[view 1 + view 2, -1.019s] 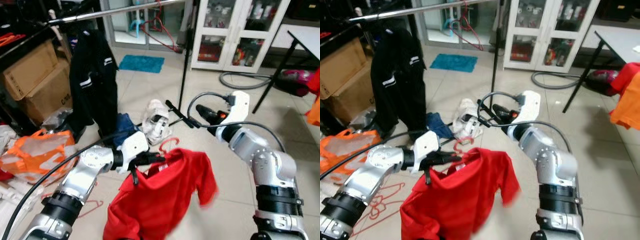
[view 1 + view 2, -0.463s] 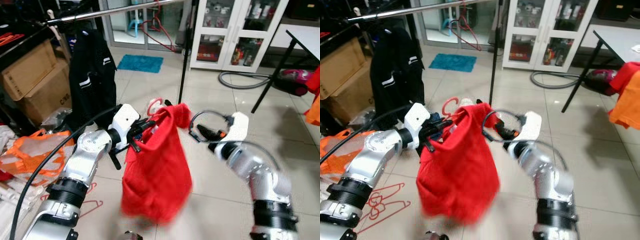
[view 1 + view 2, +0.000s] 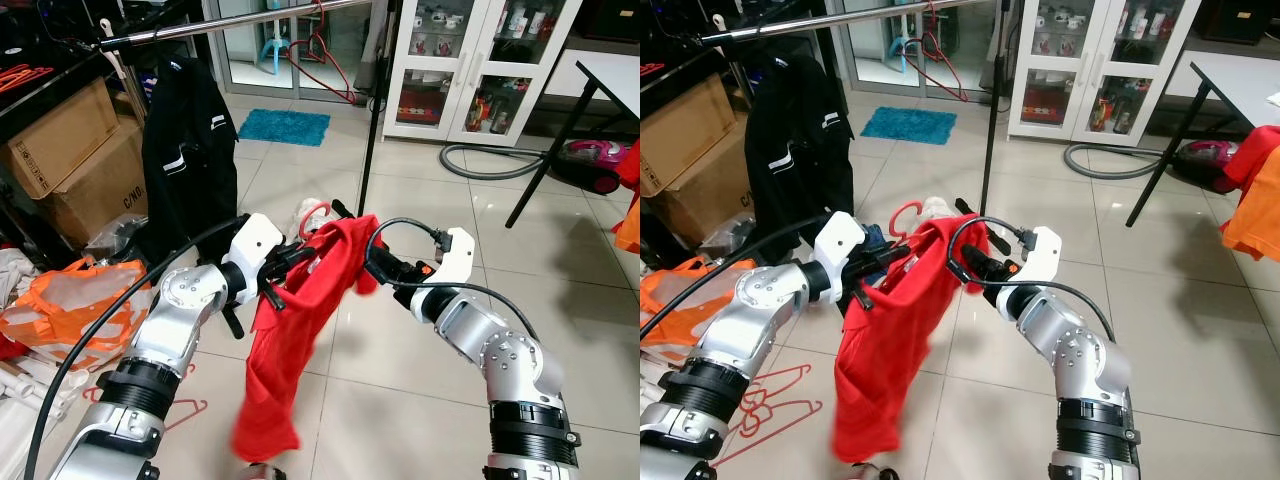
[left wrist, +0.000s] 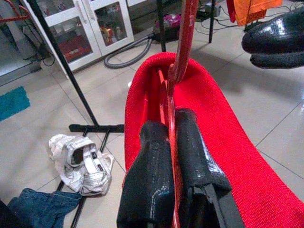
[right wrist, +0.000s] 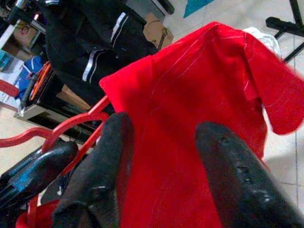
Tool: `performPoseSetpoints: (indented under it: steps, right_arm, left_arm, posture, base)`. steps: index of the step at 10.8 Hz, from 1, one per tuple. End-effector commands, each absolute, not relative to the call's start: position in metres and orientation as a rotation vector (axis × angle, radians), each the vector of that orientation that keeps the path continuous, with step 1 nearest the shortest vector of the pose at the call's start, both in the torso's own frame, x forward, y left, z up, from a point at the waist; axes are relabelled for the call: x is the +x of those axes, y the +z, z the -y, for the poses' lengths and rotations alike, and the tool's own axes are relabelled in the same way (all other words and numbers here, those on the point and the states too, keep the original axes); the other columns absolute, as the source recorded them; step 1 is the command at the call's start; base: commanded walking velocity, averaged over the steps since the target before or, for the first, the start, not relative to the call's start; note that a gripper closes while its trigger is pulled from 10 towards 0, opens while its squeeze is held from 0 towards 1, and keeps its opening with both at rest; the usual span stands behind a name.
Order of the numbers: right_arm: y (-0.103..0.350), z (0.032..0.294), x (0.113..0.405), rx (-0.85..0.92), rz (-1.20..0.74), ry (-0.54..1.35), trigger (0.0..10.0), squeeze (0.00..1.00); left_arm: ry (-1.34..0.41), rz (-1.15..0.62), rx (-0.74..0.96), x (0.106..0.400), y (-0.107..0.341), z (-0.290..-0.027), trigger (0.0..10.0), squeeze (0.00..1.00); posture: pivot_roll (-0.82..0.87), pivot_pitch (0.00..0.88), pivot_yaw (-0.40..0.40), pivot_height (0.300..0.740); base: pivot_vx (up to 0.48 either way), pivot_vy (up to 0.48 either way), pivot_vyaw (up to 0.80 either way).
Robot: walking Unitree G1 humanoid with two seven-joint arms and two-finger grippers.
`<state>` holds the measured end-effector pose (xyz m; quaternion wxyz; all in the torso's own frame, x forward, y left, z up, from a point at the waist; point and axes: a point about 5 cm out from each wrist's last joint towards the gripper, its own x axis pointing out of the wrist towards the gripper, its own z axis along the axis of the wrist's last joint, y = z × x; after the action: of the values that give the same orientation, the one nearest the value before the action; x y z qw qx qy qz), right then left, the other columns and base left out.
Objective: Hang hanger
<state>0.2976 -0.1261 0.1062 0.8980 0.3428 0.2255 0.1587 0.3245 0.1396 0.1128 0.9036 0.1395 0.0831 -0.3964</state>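
Note:
A red hanger (image 3: 312, 212) carries a red shirt (image 3: 290, 330) that hangs limp above the tiled floor. My left gripper (image 3: 295, 256) is shut on the hanger just below its hook, as the left wrist view shows with both fingers (image 4: 152, 156) pressed on the red wire (image 4: 183, 42). My right gripper (image 3: 374, 264) is open at the shirt's right shoulder; in its wrist view the red cloth (image 5: 190, 95) lies between and beyond its spread fingers. The silver rail (image 3: 230, 20) runs high at the back, with a black jacket (image 3: 185, 150) hung on it.
The rack's black upright (image 3: 372, 110) and foot stand just behind the shirt. Cardboard boxes (image 3: 70, 150) and an orange bag (image 3: 70, 300) lie left. Red hangers (image 3: 185, 412) and a white bag (image 3: 305, 215) are on the floor. A glass cabinet (image 3: 470, 60), hose and table leg are right.
My left gripper has lifted the hanger slightly; the shirt has swung down into a narrow drape. My right gripper has come in to the shirt's shoulder.

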Motion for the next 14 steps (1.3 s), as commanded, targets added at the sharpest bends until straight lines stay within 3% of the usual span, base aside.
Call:
performPoseSetpoints:
  steps: [1,6,7,14]
  right_arm:
    - [0.118,0.126,0.301,0.705,-0.431,0.354,10.0,1.00]
    - [0.122,0.115,0.298,0.639,-0.431,0.417,10.0,1.00]
    - [0.118,0.112,0.297,0.611,-0.456,0.420,10.0,0.00]
    - [0.109,0.101,0.295,0.578,-0.502,0.439,10.0,0.00]
  left_arm:
    - [-0.834,-0.160,0.294,0.324,0.115,-0.139,10.0,0.00]
    - [-0.873,-0.171,0.304,0.322,0.111,-0.132,10.0,0.00]
    - [-0.879,-0.170,0.304,0.322,0.111,-0.130,10.0,0.00]
    - [-0.892,-0.156,0.300,0.323,0.114,-0.124,10.0,0.00]
  posture:
    - [-0.05,0.000,0.020,0.740]
    - [-0.05,0.000,0.022,0.740]
    - [-0.05,0.000,0.023,0.740]
    - [-0.05,0.000,0.024,0.740]
  base:
    - [0.000,0.000,0.00]
    - [0.000,0.000,0.00]
    - [0.000,0.000,0.00]
    - [0.000,0.000,0.00]
